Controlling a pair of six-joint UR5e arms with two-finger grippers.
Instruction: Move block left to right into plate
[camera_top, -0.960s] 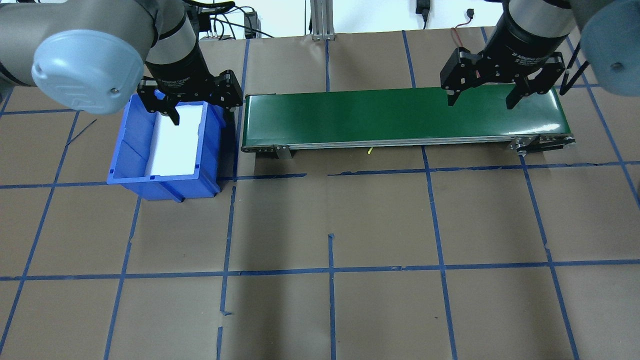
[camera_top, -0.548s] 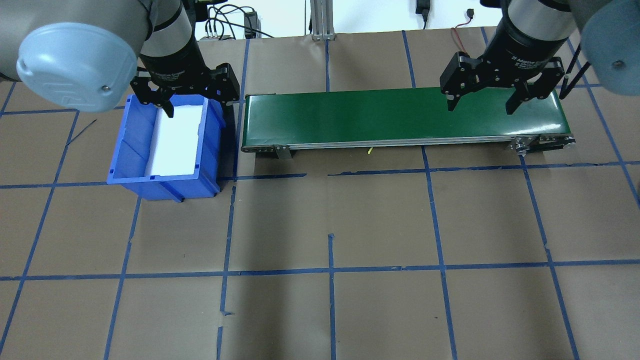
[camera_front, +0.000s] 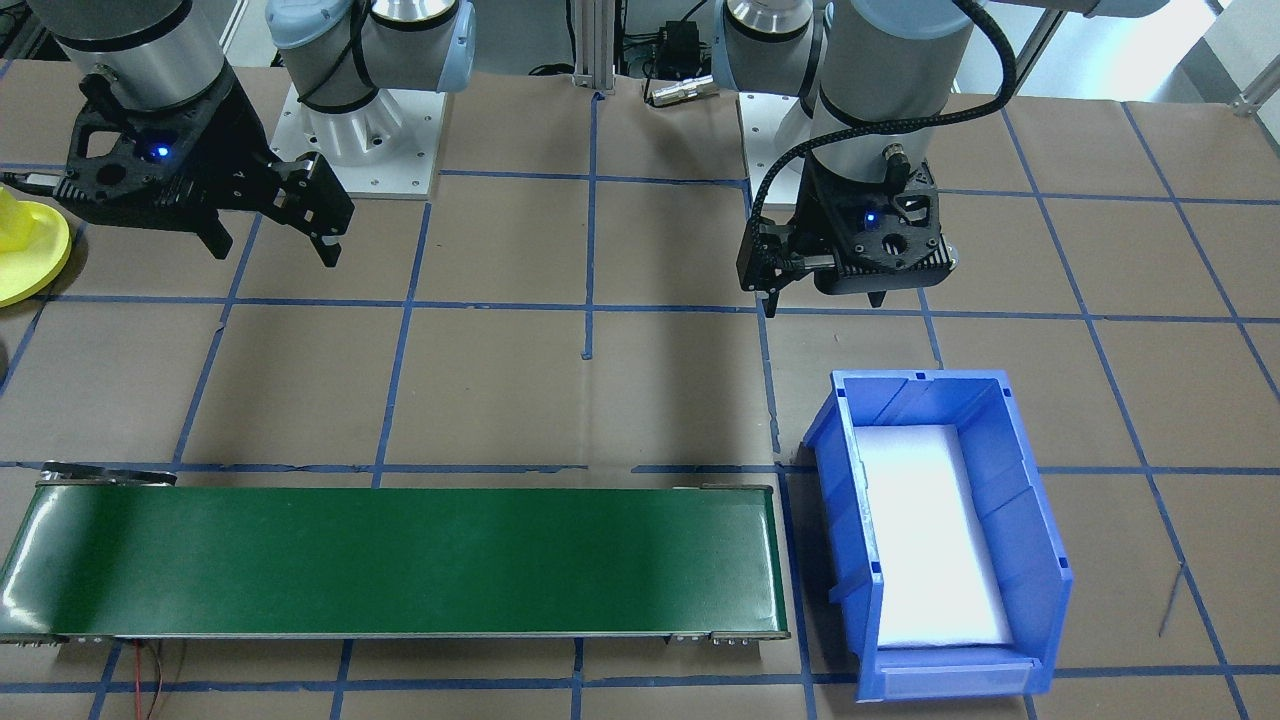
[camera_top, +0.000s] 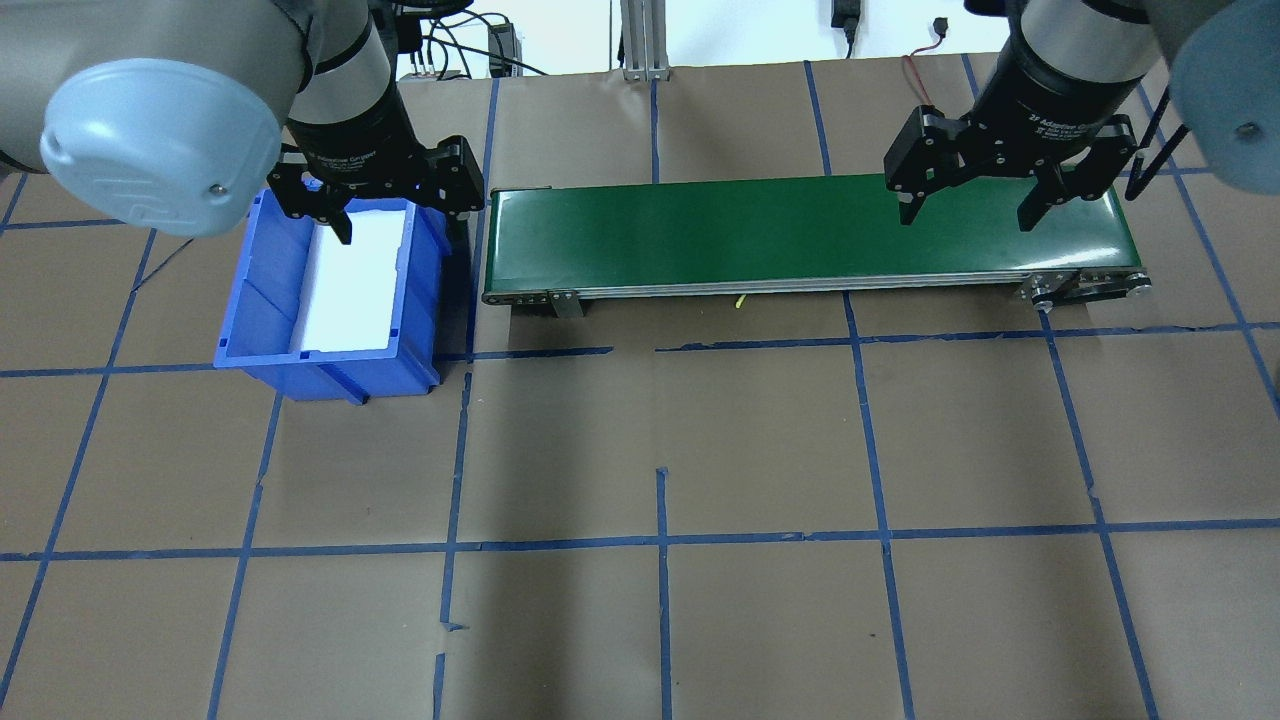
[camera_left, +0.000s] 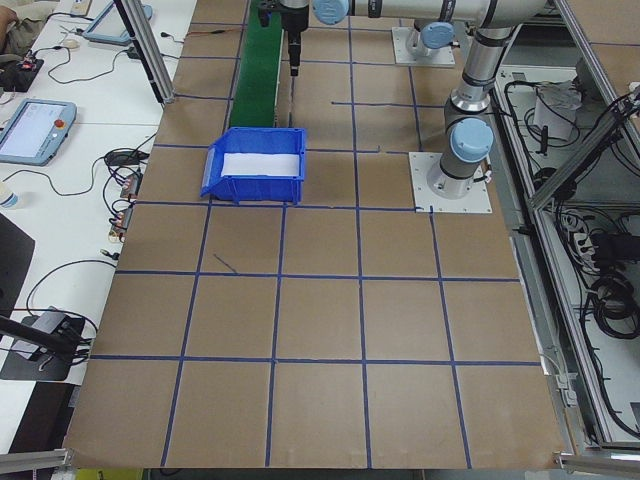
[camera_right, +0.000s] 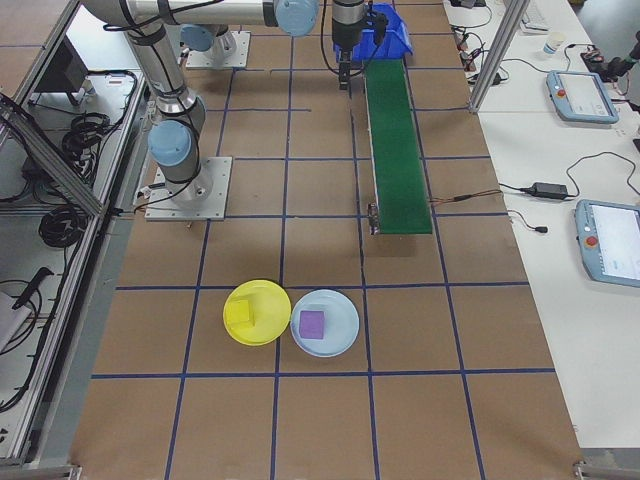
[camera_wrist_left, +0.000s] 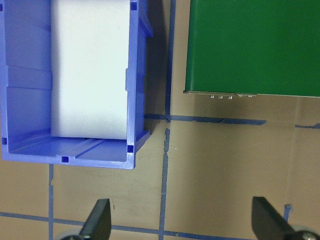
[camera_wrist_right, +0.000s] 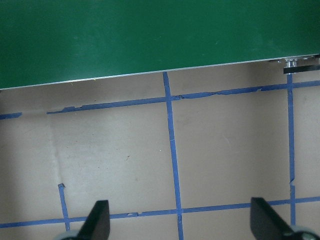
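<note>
The yellow plate (camera_right: 262, 325) lies on the table past the belt's right end, with a yellow block (camera_right: 240, 312) on it. Its edge (camera_front: 30, 262) shows at the left border of the front-facing view. My left gripper (camera_top: 400, 218) (camera_front: 825, 298) hangs open and holds nothing, above the robot-side end of the blue bin (camera_top: 260, 300). In its wrist view the left gripper (camera_wrist_left: 182, 225) looks down on table beside the bin (camera_wrist_left: 20, 75). My right gripper (camera_top: 965, 217) (camera_front: 272, 250) (camera_wrist_right: 180, 225) is open with nothing in it, by the right end of the green conveyor belt (camera_top: 750, 230).
The bin (camera_front: 1040, 540) holds a white foam liner (camera_front: 925, 530). The belt (camera_front: 400, 560) runs from beside the bin toward the plates. A light blue plate (camera_right: 335, 340) with a purple block (camera_right: 312, 323) sits next to the yellow plate. Blue tape lines cross the brown table.
My left gripper shifted slightly toward the table's far left, then came back to the right over the bin's end. The right gripper barely moved. Both stayed open.
</note>
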